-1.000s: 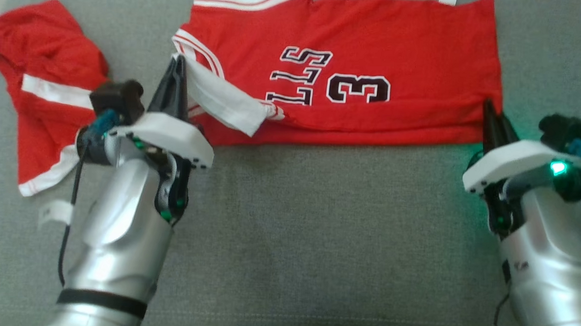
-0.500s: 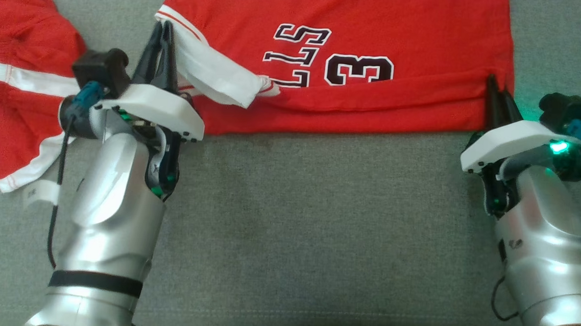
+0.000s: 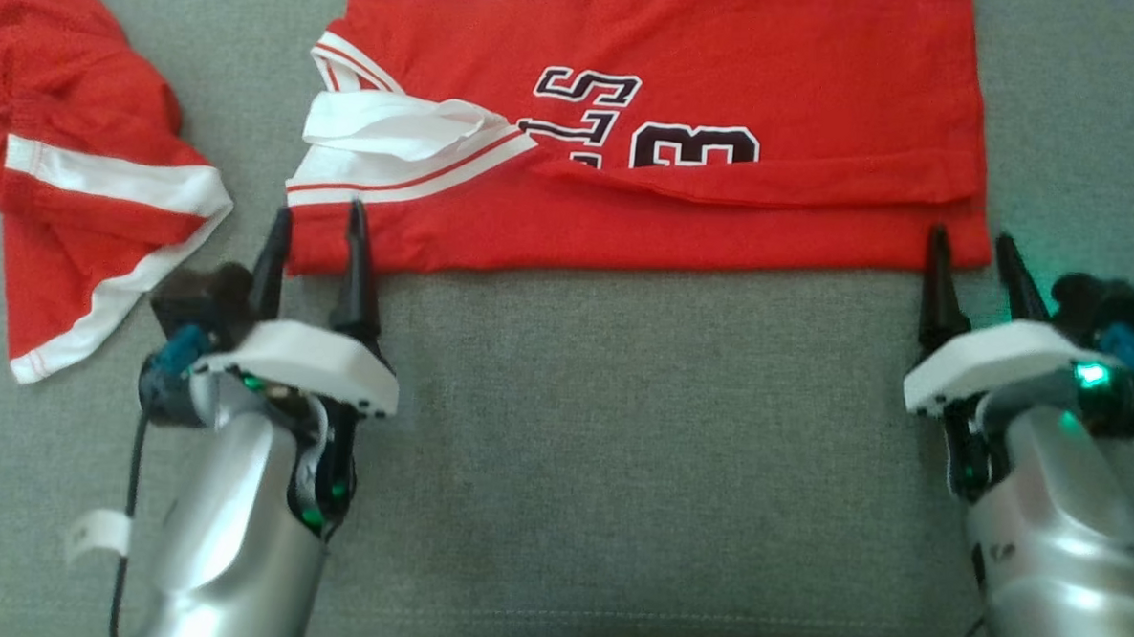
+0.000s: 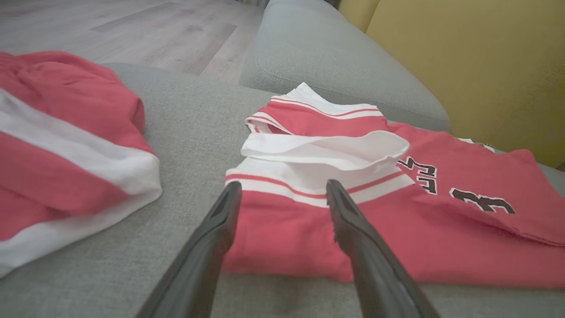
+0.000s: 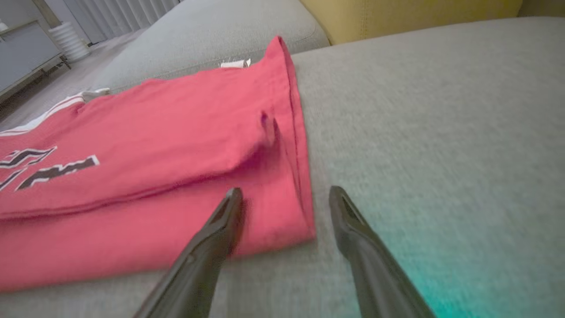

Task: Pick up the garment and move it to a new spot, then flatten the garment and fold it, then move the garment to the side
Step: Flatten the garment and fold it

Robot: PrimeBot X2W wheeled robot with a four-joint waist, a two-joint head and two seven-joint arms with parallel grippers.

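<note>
A red fabric jersey [image 3: 773,213] with white trim and black lettering has its near corners just ahead of the parted, empty fingers of left gripper [image 3: 320,210] and right gripper [image 3: 969,235].

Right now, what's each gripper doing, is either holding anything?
Left gripper: jaws open, holding nothing, at the jersey's near left corner.
Right gripper: jaws open, holding nothing, at its near right corner.
</note>
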